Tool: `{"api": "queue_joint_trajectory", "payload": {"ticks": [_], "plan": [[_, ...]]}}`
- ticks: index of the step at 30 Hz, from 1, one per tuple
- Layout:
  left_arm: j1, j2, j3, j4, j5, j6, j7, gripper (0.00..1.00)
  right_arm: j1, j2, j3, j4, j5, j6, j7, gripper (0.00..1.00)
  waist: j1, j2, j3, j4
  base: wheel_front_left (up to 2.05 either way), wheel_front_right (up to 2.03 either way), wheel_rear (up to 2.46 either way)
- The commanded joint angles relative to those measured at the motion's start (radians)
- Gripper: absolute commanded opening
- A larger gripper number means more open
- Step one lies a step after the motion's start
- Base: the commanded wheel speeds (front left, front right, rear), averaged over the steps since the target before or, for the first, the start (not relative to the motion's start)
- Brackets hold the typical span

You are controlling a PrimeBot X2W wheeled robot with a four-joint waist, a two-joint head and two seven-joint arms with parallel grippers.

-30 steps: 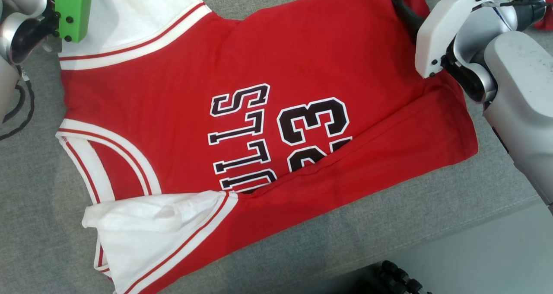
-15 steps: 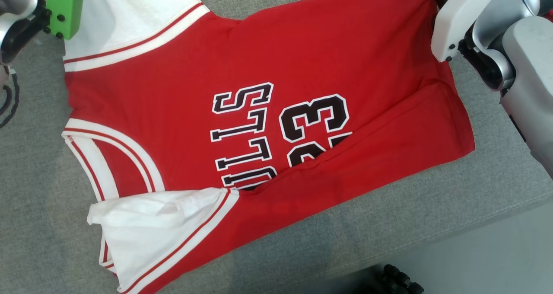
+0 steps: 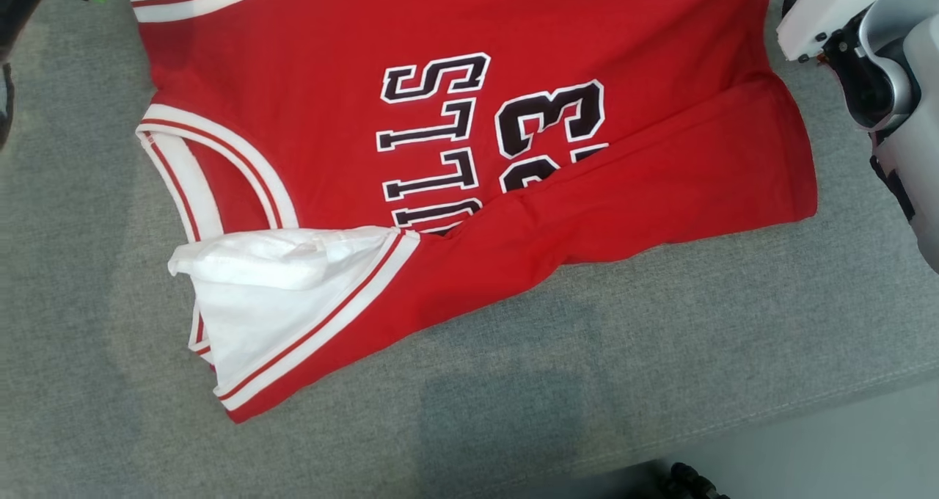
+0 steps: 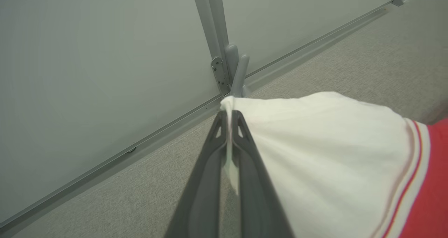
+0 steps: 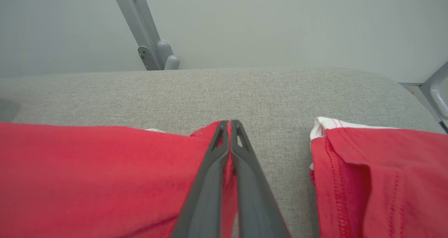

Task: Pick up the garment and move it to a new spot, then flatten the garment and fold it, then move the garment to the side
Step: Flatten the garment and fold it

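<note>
The garment (image 3: 330,81) is a red jersey with black-and-white lettering and white sleeves, spread across the grey padded surface (image 3: 513,381). Its near long edge is folded over part of the number, and the near white sleeve (image 3: 279,293) lies crumpled. In the left wrist view my left gripper (image 4: 229,116) is shut on the far white sleeve (image 4: 332,154), pinching a fold of it. In the right wrist view my right gripper (image 5: 230,124) is shut on a corner of the garment's red hem (image 5: 105,175). In the head view my right arm's white wrist (image 3: 829,7) sits at the top right.
A second red cloth with white trim (image 5: 378,175) lies just right of my right gripper. Grey wall panels with a metal post (image 4: 217,38) stand behind the surface. The surface's front edge drops to pale floor (image 3: 843,455) at the lower right.
My right gripper has shut on the red hem corner. The garment has been pulled toward the far side, so it sits higher in the picture and both wrists are nearly off its top.
</note>
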Motion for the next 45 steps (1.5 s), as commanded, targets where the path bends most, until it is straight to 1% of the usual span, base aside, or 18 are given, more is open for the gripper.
{"api": "queue_joint_trajectory", "payload": {"ticks": [1, 3, 5, 11, 13, 19, 24, 30, 31, 34, 37, 45], "plan": [[0.009, -0.003, -0.003, -0.011, -0.023, 0.0, -0.022, 0.0, 0.012, -0.014, 0.007, -0.001, 0.023, -0.002, -0.011, 0.0, -0.0001, 0.0, -0.014, 0.021, 0.0, 0.0, 0.0], [0.035, -0.004, -0.013, -0.039, -0.041, -0.001, -0.05, 0.0, 0.035, -0.033, 0.02, -0.009, 0.045, -0.002, -0.025, 0.0, -0.0001, 0.0, -0.025, 0.034, 0.0, 0.0, 0.0], [0.059, 0.008, -0.024, -0.076, -0.063, -0.001, -0.076, 0.0, 0.056, -0.058, 0.045, -0.026, 0.061, -0.002, -0.037, 0.0, -0.0001, 0.0, -0.037, 0.047, 0.0, 0.0, 0.0], [0.158, 0.069, -0.033, -0.206, -0.109, -0.001, -0.143, 0.0, 0.131, -0.133, 0.094, -0.077, 0.106, -0.002, -0.084, 0.0, -0.0001, 0.0, -0.074, 0.082, 0.0, 0.0, 0.0], [0.193, 0.095, -0.03, -0.255, -0.119, 0.008, -0.156, 0.0, 0.154, -0.159, 0.105, -0.094, 0.116, -0.002, -0.101, 0.0, -0.0001, 0.0, -0.085, 0.093, 0.0, 0.0, 0.0], [0.311, 0.182, -0.021, -0.439, -0.145, 0.07, -0.17, 0.0, 0.214, -0.203, 0.117, -0.122, 0.143, -0.002, -0.143, 0.0, -0.0001, 0.0, -0.113, 0.112, 0.0, 0.0, 0.0], [0.41, 0.242, -0.023, -0.592, -0.192, 0.124, -0.133, 0.0, 0.258, -0.22, 0.118, -0.131, 0.151, -0.002, -0.163, 0.0, -0.0001, 0.0, -0.125, 0.121, 0.0, 0.0, 0.0], [0.529, 0.312, -0.04, -0.754, -0.234, 0.206, -0.091, 0.0, 0.305, -0.23, 0.108, -0.131, 0.156, -0.002, -0.179, 0.0, -0.0001, 0.0, -0.128, 0.121, 0.0, 0.0, 0.0], [0.529, 0.312, -0.04, -0.754, -0.234, 0.206, -0.091, 0.0, 0.305, -0.23, 0.108, -0.131, 0.156, -0.002, -0.179, 0.0, -0.0001, 0.0, -0.128, 0.121, 0.0, 0.0, 0.0], [0.596, 0.333, -0.048, -0.811, -0.259, 0.246, -0.103, 0.0, 0.327, -0.226, 0.102, -0.13, 0.154, -0.002, -0.188, 0.0, -0.0001, 0.0, -0.124, 0.118, 0.0, 0.0, 0.0], [0.648, 0.342, -0.054, -0.84, -0.27, 0.274, -0.12, 0.0, 0.35, -0.222, 0.103, -0.127, 0.158, -0.002, -0.192, 0.0, -0.0001, 0.0, -0.119, 0.118, 0.0, 0.0, 0.0], [0.737, 0.34, -0.059, -0.849, -0.283, 0.307, -0.185, 0.0, 0.391, -0.225, 0.09, -0.126, 0.164, -0.002, -0.2, 0.0, -0.0001, 0.0, -0.12, 0.118, 0.0, 0.0, 0.0]]}}
